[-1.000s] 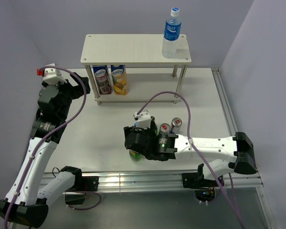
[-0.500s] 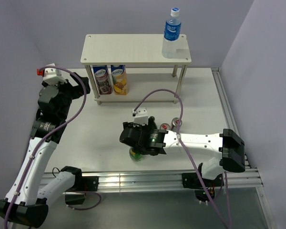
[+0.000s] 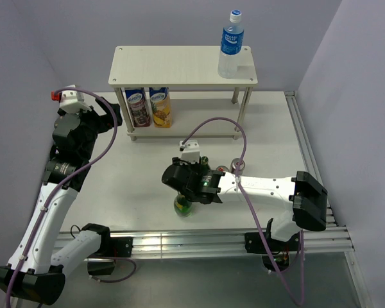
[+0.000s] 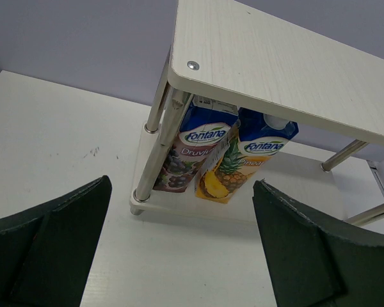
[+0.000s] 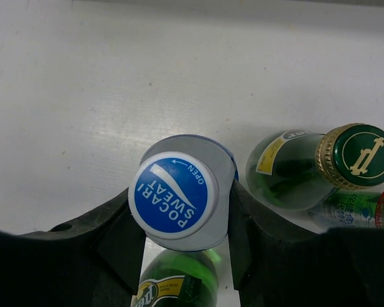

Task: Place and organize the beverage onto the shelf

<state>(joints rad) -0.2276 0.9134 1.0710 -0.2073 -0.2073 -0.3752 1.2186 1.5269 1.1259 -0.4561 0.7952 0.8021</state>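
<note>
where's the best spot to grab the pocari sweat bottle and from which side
Grip the Pocari Sweat bottle at the shoulder under its blue cap, coming in at a slant from the side. It stands upright, cap toward the wrist camera, while a gold-capped green bottle and a second green bottle crowd it, but a slanted side approach is open. The fingers of the right gripper close on that shoulder.

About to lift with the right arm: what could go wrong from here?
The green glass bottle sits right beside the Pocari Sweat bottle in the right gripper; a sideways swing could topple it. At the shelf, the water bottle on the top tier could be bumped.
</note>
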